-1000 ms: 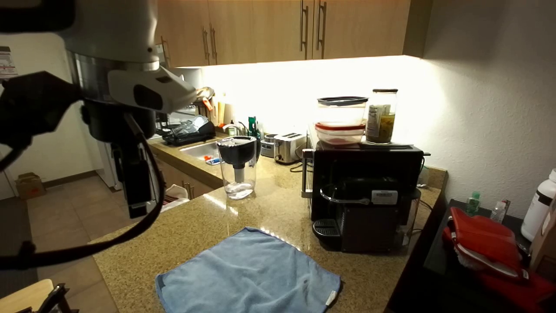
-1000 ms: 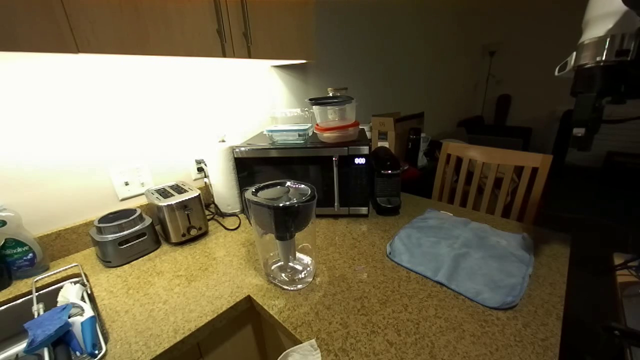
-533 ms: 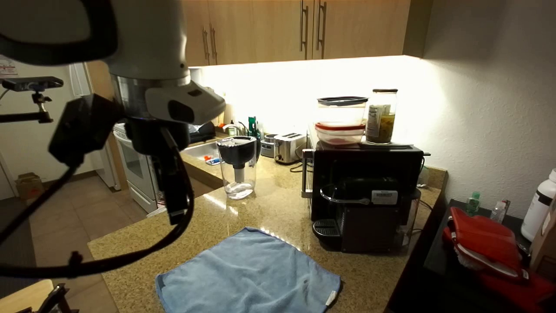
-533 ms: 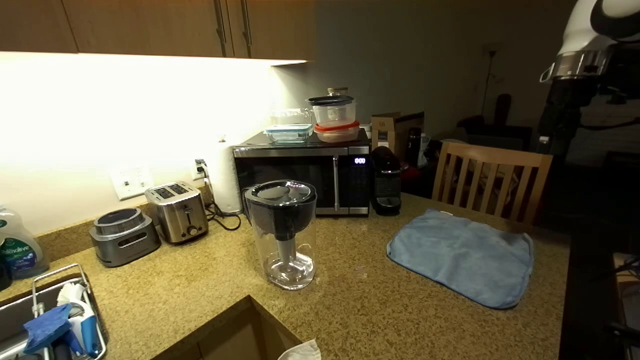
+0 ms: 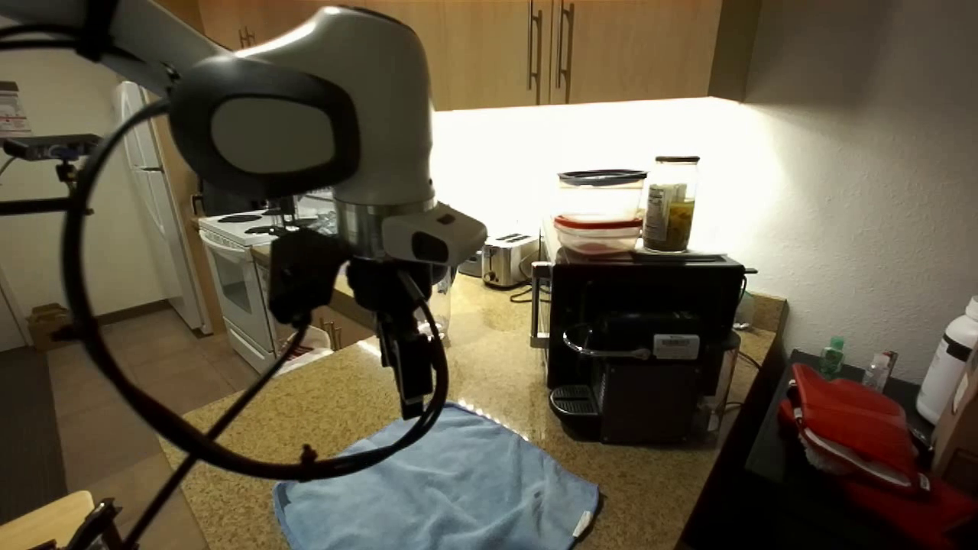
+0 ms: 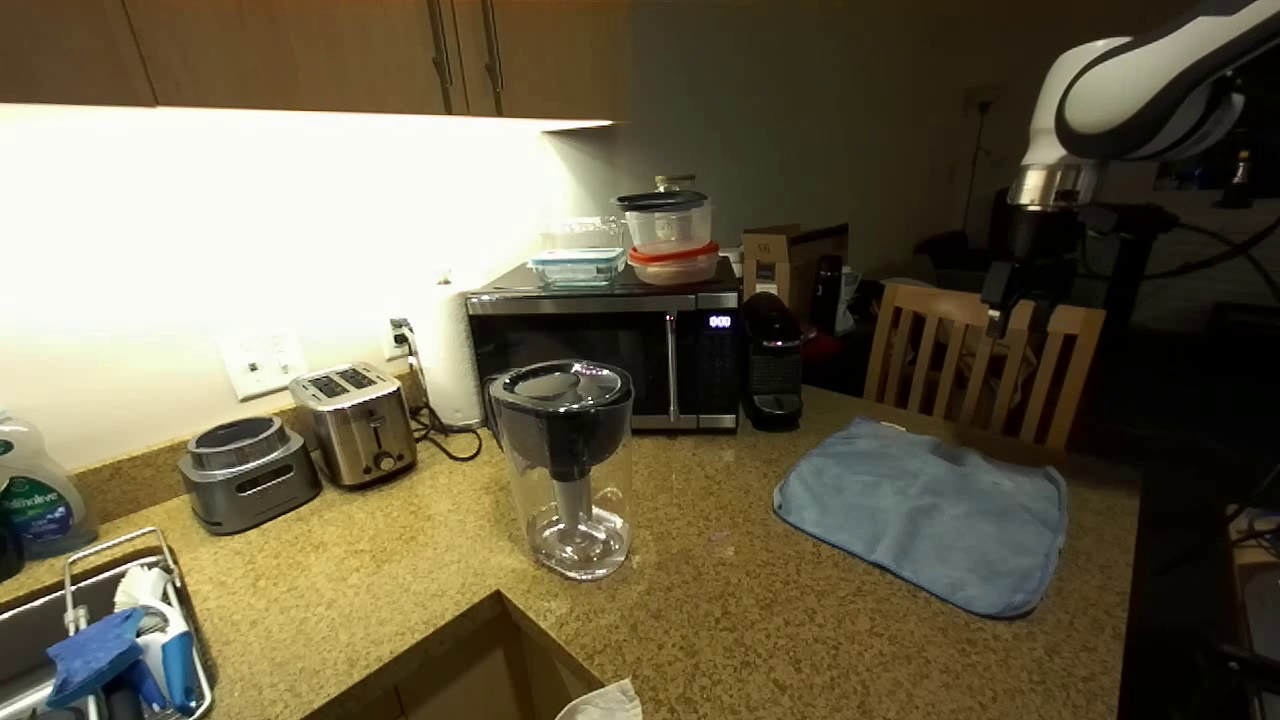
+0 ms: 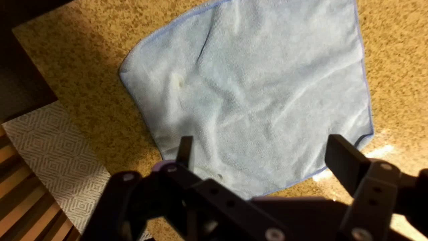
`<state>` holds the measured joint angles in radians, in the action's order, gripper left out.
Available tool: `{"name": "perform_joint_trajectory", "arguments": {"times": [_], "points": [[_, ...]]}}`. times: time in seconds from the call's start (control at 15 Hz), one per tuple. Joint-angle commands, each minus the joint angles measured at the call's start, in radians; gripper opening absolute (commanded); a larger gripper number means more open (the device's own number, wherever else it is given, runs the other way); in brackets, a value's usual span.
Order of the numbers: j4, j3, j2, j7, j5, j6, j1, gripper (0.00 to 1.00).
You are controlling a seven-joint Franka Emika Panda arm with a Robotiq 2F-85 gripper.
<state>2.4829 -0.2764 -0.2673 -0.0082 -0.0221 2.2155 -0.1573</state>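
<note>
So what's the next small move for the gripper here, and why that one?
Probably ease the gripper down slightly toward the blue cloth: the wrist view shows cloth beyond the gap between its spread fingers, and in an exterior view the gripper hangs above the counter.

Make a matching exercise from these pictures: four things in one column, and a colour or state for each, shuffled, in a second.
1. Gripper
2. Cloth
3. Toaster
4. Pitcher

A. Silver-coloured
B. Blue, spread on the counter
C. See-through, standing upright
D. Open, holding nothing

Pairs: 1-D, 2-B, 3-A, 4-C.
</note>
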Motion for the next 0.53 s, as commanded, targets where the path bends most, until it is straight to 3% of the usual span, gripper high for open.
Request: {"name": "perform_joint_trajectory", "arguments": {"times": [0.0,0.27,0.47], "points": [[-0.113,0.044,0.178,0.053,-0.007,0.031,-0.008,1.00],[-0.202,0.065,0.300,0.085,0.001,0.016,-0.007,1.00],[-0.248,0.072,0.345,0.037,-0.006,0.002,-0.009,1.00]]}}
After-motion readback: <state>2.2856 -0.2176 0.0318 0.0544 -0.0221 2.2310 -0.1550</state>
